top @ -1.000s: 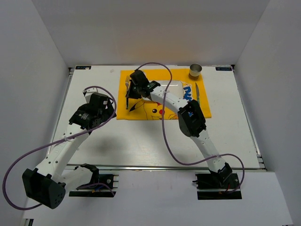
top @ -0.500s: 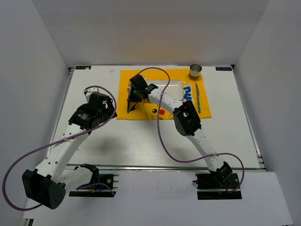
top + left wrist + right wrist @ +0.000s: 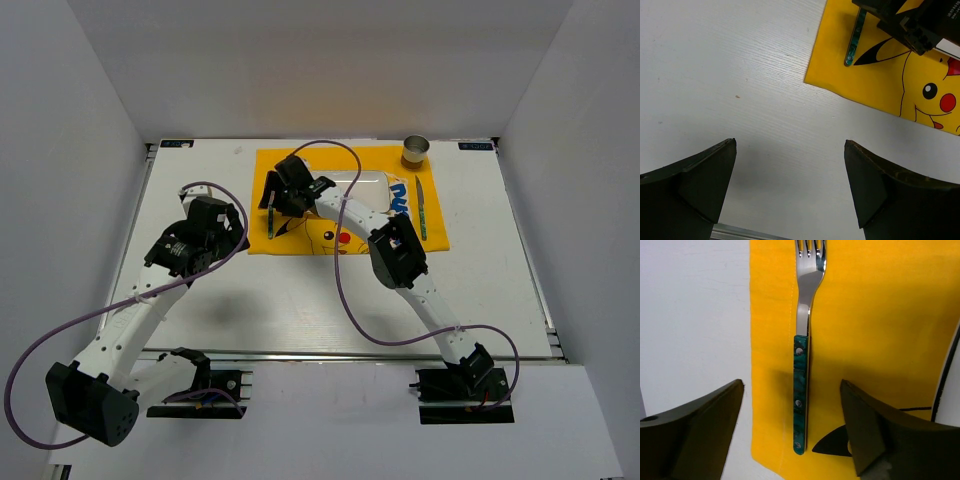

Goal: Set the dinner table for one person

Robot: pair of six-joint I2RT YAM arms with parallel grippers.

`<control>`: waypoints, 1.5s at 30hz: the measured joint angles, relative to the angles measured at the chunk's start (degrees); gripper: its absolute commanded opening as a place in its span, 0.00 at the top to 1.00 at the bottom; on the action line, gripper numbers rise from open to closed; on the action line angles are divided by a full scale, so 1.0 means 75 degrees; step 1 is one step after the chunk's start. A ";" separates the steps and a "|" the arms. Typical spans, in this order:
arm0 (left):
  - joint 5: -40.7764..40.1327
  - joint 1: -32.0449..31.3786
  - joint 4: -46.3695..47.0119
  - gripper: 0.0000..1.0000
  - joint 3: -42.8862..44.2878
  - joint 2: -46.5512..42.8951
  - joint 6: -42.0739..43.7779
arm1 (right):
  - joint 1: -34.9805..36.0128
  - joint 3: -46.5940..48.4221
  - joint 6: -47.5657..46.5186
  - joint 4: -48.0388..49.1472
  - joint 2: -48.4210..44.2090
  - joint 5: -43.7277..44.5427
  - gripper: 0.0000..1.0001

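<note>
The white dinner table (image 3: 480,290) carries a yellow Pikachu mat (image 3: 300,238). A fork (image 3: 271,214) with a green handle lies flat along the mat's left edge, tines pointing away from the arms. My right gripper (image 3: 279,193) hovers just over it, open. In the right wrist view the fork (image 3: 802,390) lies between the spread fingers, touching neither, and my right gripper (image 3: 791,385) holds nothing. My left gripper (image 3: 216,226) stands open over bare table left of the mat; the left wrist view shows the left gripper (image 3: 790,142) with nothing between its fingers and the fork handle (image 3: 856,40) ahead.
A white plate (image 3: 373,184) sits mid-mat, partly hidden by the right arm. A green-handled knife (image 3: 421,208) lies on the mat's right side. A metal cup (image 3: 416,151) stands at the mat's far right corner. White walls close in the table.
The right gripper has opened and let go of the fork, which now lies flat on the mat's left side. The left arm has not moved.
</note>
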 measured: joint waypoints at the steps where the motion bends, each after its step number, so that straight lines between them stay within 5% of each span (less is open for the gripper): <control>1: 0.0003 0.0000 0.0009 0.02 0.0000 0.0000 0.0009 | 0.0000 0.0026 -0.0006 0.0006 0.0000 -0.0012 0.13; 8: -0.0143 0.0000 -0.0009 0.02 -0.0006 -0.0096 -0.0050 | 0.0114 -0.1341 -0.0131 0.0216 -0.1320 0.0166 0.11; 17: -0.0694 0.0000 -0.0114 0.02 -0.0003 -0.0326 -0.0128 | 0.0154 -0.4934 -0.1813 0.0452 -0.6901 0.1985 0.11; 27: -0.0944 0.0006 -0.1107 0.02 0.1303 -0.0361 -0.0085 | 0.0105 -0.8635 -0.2897 -0.2206 -1.1436 0.4462 0.11; 34: -0.1177 0.0006 -0.2136 0.02 0.2232 -0.1064 0.0006 | 0.0099 -0.8626 -0.2911 -0.4019 -1.4070 0.4797 0.11; 45: -0.0799 0.0006 -0.3255 0.02 0.1941 -0.2955 -0.0067 | 0.0099 -0.8854 -0.2375 -0.5686 -1.5105 0.5251 0.11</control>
